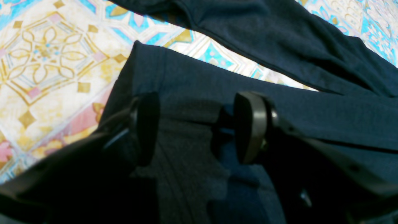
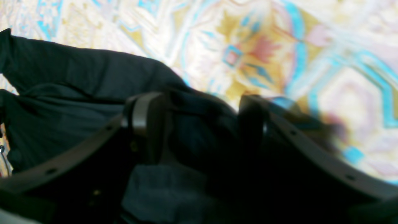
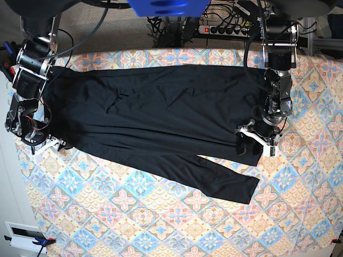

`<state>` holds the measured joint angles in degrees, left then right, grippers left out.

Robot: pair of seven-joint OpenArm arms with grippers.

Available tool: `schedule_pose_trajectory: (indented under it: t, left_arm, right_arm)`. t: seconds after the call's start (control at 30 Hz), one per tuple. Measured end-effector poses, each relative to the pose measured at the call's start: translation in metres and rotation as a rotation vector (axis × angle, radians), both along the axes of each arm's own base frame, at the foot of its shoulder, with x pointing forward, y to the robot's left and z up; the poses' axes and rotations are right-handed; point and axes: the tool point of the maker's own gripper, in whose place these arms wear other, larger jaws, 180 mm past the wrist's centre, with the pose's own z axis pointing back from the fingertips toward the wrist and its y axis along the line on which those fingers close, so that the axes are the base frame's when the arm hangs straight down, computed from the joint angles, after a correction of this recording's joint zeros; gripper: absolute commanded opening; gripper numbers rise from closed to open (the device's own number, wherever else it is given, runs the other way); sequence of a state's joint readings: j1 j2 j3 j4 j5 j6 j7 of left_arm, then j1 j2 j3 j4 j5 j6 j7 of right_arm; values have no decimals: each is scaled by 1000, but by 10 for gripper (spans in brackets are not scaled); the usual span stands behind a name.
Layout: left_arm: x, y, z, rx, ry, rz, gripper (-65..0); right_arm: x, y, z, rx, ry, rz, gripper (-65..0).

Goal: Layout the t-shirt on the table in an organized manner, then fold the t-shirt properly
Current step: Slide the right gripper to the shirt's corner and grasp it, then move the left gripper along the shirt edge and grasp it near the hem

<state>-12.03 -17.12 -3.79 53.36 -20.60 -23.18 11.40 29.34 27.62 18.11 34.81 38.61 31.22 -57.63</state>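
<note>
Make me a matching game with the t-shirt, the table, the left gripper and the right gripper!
Things:
1. t-shirt
2. table
3. left gripper
4. right gripper

Descriptions:
A. pastel diamond pattern
B. plain black, spread lengthwise
C. at the shirt's end on the base view's left
D. at the shirt's end on the base view's right

Pairs: 1-B, 2-A, 3-D, 4-C

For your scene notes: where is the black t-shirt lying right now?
In the base view the t-shirt lies stretched across the table's far half, between the two grippers.
</note>
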Motion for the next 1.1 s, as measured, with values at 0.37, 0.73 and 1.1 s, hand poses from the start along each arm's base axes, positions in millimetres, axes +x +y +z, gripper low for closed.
schedule_pose_trajectory:
  t: [0.37, 0.73, 1.1]
  left_arm:
    - [1, -1, 3, -46, -4, 20, -300]
    - [-10, 62, 18, -392, 69, 267, -448]
    - [-15, 99, 32, -417, 58, 324, -443]
  right_arm:
    - [-1, 19, -10, -33, 27, 82, -646]
    - [-2, 21, -13, -65, 31, 113, -650]
    - [-1, 21, -13, -68, 28, 112, -650]
